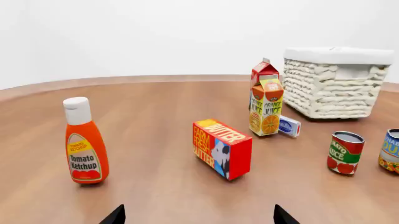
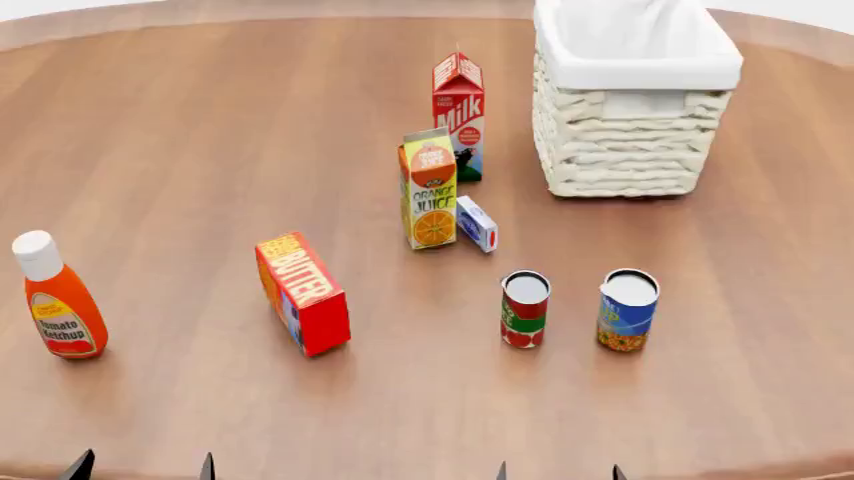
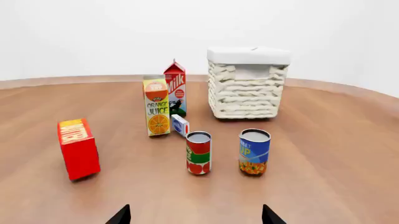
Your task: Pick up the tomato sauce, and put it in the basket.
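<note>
The tomato sauce (image 2: pixel 525 310) (image 3: pixel 199 153) (image 1: pixel 345 152), a small can with a red label and green band, stands upright on the wooden table, just left of a blue-and-yellow can (image 2: pixel 627 310). The basket (image 2: pixel 633 95) (image 3: pixel 247 83) (image 1: pixel 335 81), cream wicker with a white lining, stands at the far right. My right gripper (image 2: pixel 557 472) (image 3: pixel 194 215) is open at the near edge, in front of the tomato sauce with a wide gap of table between. At the near left edge my left gripper (image 2: pixel 143 467) (image 1: pixel 198 215) is open too, holding nothing.
An orange juice carton (image 2: pixel 429 189), a milk carton (image 2: pixel 458 114) and a small blue-and-white box (image 2: pixel 477 223) stand to the left of the basket. A red butter box (image 2: pixel 303 293) sits left of centre. A ketchup bottle (image 2: pixel 58 298) stands at far left.
</note>
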`<state>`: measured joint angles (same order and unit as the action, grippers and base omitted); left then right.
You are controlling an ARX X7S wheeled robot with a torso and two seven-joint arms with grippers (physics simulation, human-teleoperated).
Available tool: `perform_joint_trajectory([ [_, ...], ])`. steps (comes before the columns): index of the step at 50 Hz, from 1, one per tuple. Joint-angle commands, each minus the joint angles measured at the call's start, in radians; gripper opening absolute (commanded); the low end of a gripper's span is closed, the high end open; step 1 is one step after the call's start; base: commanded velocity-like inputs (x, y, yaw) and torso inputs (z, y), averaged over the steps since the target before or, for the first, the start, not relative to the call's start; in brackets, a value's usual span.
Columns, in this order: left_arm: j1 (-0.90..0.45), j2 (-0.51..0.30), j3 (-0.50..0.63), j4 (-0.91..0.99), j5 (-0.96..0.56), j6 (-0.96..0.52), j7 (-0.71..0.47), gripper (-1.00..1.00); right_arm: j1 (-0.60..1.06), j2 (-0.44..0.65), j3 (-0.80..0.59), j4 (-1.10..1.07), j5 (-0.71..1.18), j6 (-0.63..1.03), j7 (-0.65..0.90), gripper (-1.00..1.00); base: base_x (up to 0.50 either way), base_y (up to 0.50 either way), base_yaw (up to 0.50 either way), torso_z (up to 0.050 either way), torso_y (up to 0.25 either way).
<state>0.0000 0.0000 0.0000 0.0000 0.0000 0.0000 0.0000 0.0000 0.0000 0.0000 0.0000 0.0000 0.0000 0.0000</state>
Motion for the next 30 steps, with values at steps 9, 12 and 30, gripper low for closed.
perform_joint_trajectory([
  [9, 0.039, -0.054, 0.028, 0.249, -0.043, -0.124, -0.057, 1.0, -0.045, 0.05, -0.038, -0.305, 0.042, 0.13, 0.057, 1.0, 0.0, 0.0, 0.0, 0.0, 0.0],
  [12, 0.067, -0.074, 0.024, 0.461, -0.035, -0.227, -0.076, 1.0, -0.077, 0.056, -0.034, -0.483, 0.064, 0.202, 0.074, 1.0, 0.0, 0.0, 0.0, 0.0, 0.0],
  [30, 0.094, -0.112, 0.096, 0.977, 0.034, -0.538, -0.128, 1.0, -0.097, 0.084, 0.0, -0.895, 0.174, 0.46, 0.139, 1.0, 0.0, 0.0, 0.0, 0.0, 0.0],
])
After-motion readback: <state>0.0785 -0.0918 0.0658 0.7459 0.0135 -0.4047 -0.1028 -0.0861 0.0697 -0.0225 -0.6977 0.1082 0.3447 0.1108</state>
